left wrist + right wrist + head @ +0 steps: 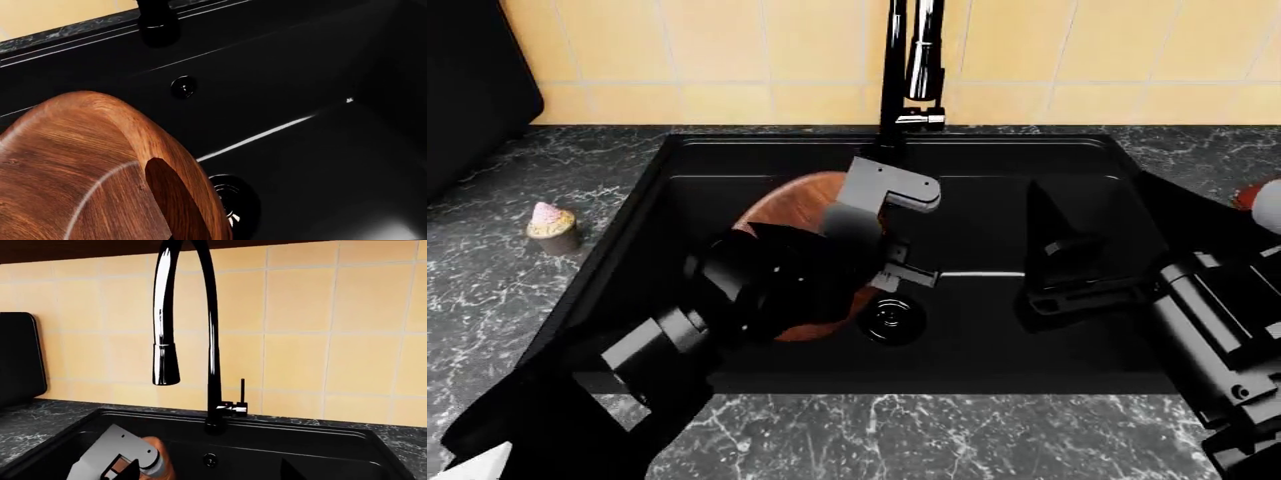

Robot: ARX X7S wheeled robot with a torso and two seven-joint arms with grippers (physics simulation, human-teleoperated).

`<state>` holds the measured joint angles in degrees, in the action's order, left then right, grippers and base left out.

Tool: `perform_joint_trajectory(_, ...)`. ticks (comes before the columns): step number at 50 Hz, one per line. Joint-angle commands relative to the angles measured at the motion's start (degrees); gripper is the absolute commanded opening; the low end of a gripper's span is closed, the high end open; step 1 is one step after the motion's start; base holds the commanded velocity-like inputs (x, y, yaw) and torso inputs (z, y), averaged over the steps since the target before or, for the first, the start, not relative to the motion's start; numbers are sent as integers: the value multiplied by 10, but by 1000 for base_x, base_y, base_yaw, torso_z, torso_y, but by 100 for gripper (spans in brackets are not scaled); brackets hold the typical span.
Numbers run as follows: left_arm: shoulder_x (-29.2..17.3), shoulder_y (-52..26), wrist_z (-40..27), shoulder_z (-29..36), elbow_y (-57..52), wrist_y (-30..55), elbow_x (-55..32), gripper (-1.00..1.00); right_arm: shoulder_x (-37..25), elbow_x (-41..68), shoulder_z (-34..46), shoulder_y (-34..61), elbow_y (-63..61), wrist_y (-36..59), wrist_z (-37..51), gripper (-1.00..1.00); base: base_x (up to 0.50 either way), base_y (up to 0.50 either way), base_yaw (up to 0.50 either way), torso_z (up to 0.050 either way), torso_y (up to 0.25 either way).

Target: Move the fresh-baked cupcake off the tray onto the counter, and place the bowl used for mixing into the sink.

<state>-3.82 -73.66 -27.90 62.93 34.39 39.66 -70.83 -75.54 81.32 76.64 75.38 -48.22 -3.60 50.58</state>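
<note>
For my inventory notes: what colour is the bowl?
Reddish-brown wood with visible grain; the bowl shows best in the left wrist view.

Colours and patterns as inspected. The large round wooden bowl (80,170) is reddish-brown with darker streaked grain and one pale curved line across it. The deep rectangular sink basin (1001,330) is matte black, with thin white glints on its floor. The tall curved faucet (200,335) is glossy black with pale reflections. The marble worktop (507,290) is dark grey-black with white veining. The tiny cupcake (553,227) has pale pink frosting over a tan-brown wrapper. The wall tiles (313,330) are yellow-cream with lighter grout. My left claw (888,225) is grey and black.
</note>
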Motion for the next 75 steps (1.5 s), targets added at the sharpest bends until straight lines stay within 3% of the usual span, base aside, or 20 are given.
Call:
perform_joint_trajectory(1, 37, -10, 101, 34, 99, -35, 28, -100, -1, -17, 8, -24, 17, -21, -9, 100, 0, 0, 0, 0, 10)
perform_joint_trajectory(16, 38, -42, 103, 234, 149, -122, -142, -100, -1, -15, 6, -24, 13, -16, -7, 100, 0, 0, 0, 0, 0)
perform_joint_trajectory(29, 38, -53, 94, 267, 158, -139, -168, -100, -8, -13, 4, -26, 12, -20, -11, 100, 0, 0, 0, 0, 1)
perform_joint_trajectory(30, 38, -54, 89, 265, 162, -144, -171, 100, -9, -14, 4, -27, 12, -21, -11, 100, 0, 0, 0, 0, 0)
perform_joint_trajectory(59, 38, -71, 104, 268, 147, -156, -167, 100, -10, -15, -2, -28, 0, -20, -4, 100, 0, 0, 0, 0, 0)
perform_joint_trajectory(63, 33, -71, 151, 240, 127, -173, -194, 100, -12, -12, -4, -25, -2, -17, -3, 100, 0, 0, 0, 0, 0)
perform_joint_trajectory(75, 0, -68, 132, 210, 47, -190, -217, 100, -9, -8, -9, -19, -7, -7, 1, 100, 0, 0, 0, 0, 0)
